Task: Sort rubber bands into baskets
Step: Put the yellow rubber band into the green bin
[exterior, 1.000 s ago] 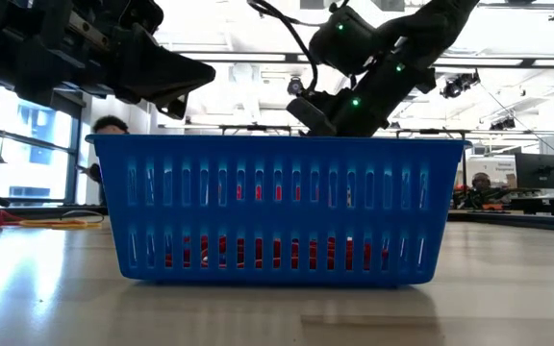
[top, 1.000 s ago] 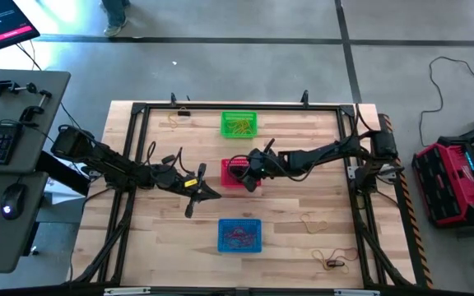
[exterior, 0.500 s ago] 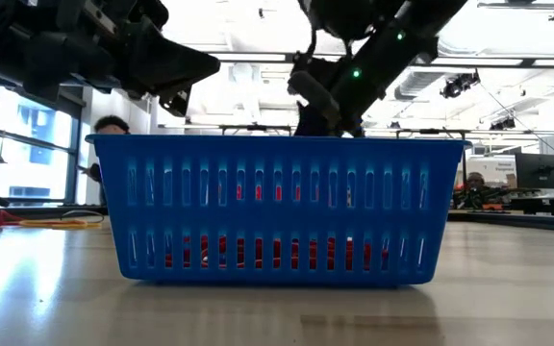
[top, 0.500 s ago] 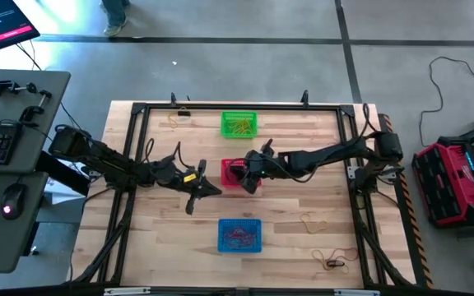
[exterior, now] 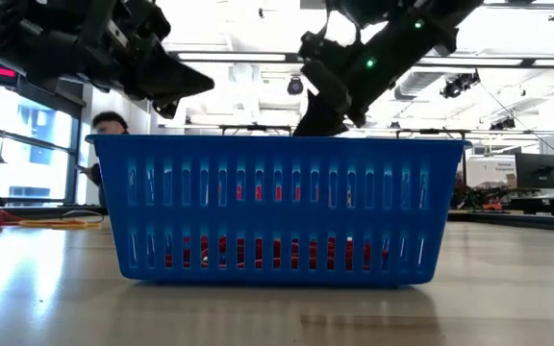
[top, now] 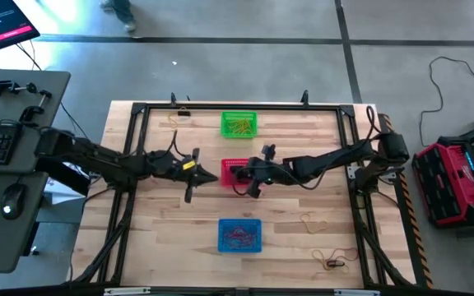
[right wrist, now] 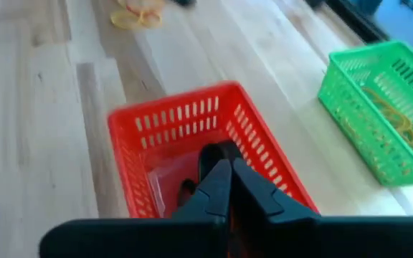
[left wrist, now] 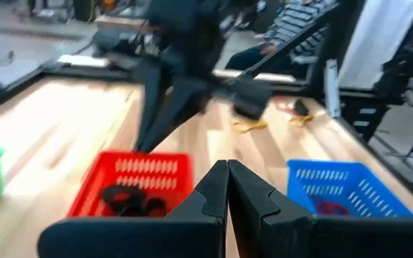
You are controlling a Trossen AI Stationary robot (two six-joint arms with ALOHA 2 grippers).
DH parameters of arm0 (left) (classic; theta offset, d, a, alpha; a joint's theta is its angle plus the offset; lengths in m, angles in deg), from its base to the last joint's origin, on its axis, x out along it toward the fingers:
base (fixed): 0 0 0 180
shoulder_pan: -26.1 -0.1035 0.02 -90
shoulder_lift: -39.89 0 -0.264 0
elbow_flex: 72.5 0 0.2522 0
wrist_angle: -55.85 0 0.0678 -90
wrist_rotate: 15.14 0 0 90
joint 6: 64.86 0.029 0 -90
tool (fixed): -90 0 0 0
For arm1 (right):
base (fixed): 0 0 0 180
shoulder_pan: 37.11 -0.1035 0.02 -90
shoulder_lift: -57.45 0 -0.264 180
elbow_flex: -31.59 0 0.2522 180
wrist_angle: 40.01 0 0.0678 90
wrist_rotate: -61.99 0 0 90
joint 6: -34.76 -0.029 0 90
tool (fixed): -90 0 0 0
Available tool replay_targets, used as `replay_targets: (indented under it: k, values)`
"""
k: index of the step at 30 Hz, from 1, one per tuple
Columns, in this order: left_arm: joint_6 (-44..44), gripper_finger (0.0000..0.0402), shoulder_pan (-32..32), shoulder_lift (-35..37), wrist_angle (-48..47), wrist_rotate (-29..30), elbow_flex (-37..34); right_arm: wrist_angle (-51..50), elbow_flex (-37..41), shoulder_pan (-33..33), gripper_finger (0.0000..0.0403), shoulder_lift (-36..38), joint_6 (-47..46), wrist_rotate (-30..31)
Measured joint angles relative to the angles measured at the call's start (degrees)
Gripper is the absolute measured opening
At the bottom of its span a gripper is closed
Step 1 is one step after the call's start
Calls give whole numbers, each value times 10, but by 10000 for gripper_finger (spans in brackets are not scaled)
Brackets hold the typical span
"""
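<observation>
**Red basket gets the black bands**

Red plastic makes up the middle basket [top: 235, 171], and the right gripper [top: 252, 182] hangs right over it. Its two fingers are pressed together. From its own wrist camera the tips point down into the red basket [right wrist: 192, 150], where a few black rubber bands [right wrist: 217, 153] lie on the bottom. I cannot tell if a band is pinched between the tips or if they have shut on nothing.

The left gripper [top: 206, 176] is moving just to the left of the red basket, with its fingers shut too and nothing in them.

The green basket [top: 239, 125] sits at the far side of the table and has yellow bands [top: 239, 126] in it. The blue basket [top: 239, 235] sits at the near side and holds reddish bands [top: 239, 237].

Some loose bands are not sorted yet. A yellow one [top: 312, 222] lies on the wood to the right of the blue basket. Another bunch [top: 331, 261] lies near the near right corner. A small one [top: 174, 120] lies at the far left.

I think this is the drop step, or just after it. Next the right arm should lift up out of the red basket, go to the loose bands on the near right, open its fingers and pick one up. A thin flat band is hard to pinch, so the tips must go low to the wood.
</observation>
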Motion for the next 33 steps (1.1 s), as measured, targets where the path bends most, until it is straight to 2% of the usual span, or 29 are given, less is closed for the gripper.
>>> replay_targets:
  k: [12, 16, 22, 25, 33]
  values:
    - [-22, 0, -102, 53, -87, -85, 1, 183, 166, -26, 0, 112, 0, -15]
    - [-19, 0, -134, 56, -157, -95, 21, 226, 221, -48, 0, 160, 1, -8]
    - [18, 0, -174, 56, -289, -89, 82, 232, 270, -82, 0, 214, 0, 34]
    - [22, 0, -196, 56, -368, -59, 114, 233, 280, -98, 0, 226, 0, 61]
    - [-6, 0, -251, 56, -545, 117, 148, 228, 282, -112, 0, 228, 1, 69]
